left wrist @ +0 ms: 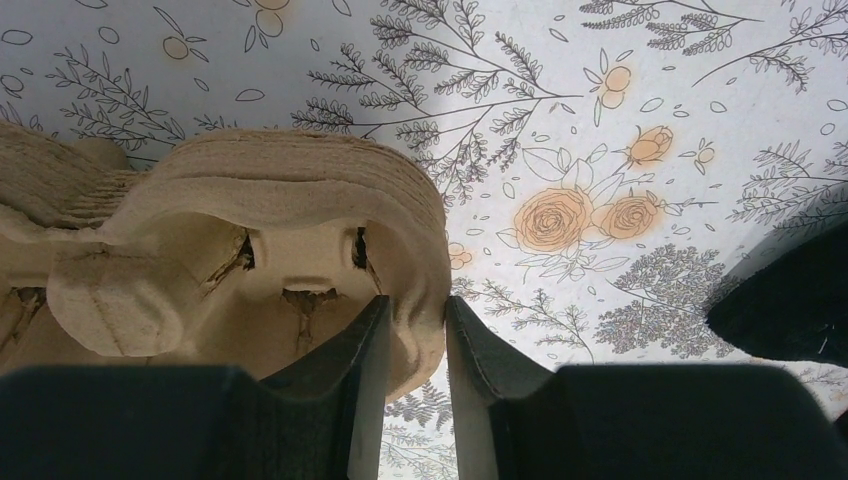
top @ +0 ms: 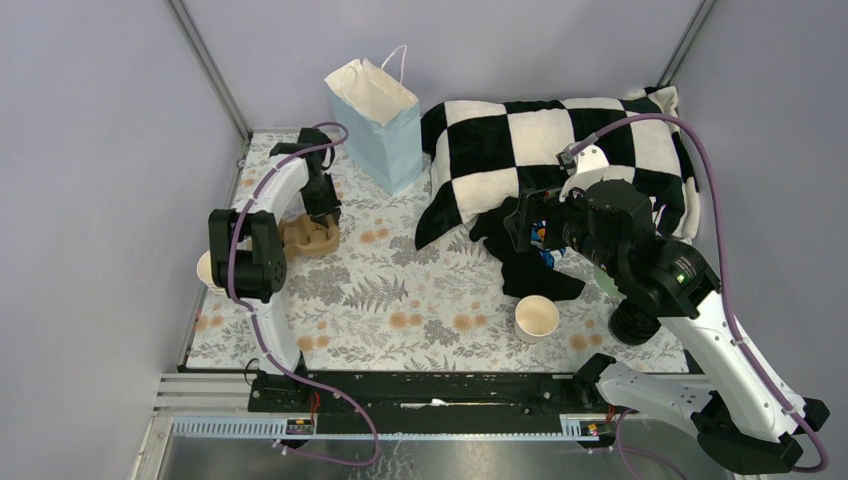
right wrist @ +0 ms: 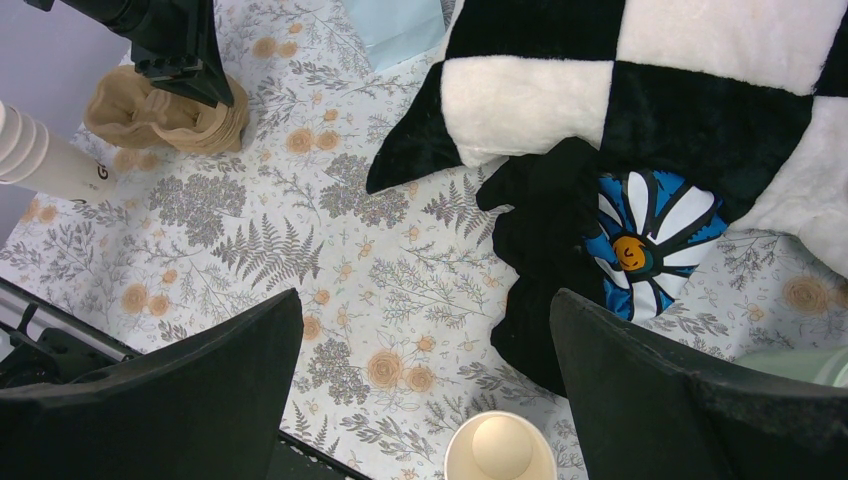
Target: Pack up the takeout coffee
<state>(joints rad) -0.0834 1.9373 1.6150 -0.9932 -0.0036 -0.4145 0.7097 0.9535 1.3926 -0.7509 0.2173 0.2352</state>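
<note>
The takeout coffee cup [top: 537, 317] is a lidless cream-white paper cup. It stands upright on the floral cloth at front centre-right, and shows from above in the right wrist view [right wrist: 500, 450]. My right gripper [top: 520, 230] is open and empty, held high behind the cup; its jaws [right wrist: 425, 330] stand wide apart. My left gripper [top: 322, 215] is at the back left. It is part open at the wall of a stack of brown cardboard cup carriers [left wrist: 250, 250], which also show in the top view [top: 305, 237].
A light blue paper bag [top: 375, 120] stands open at the back. A black-and-white checkered pillow [top: 560, 150] and a black cloth with a blue daisy [right wrist: 640, 250] lie right of centre. Nested cream cups [right wrist: 40, 160] lie at the left. A black round object [top: 635, 325] sits right of the cup.
</note>
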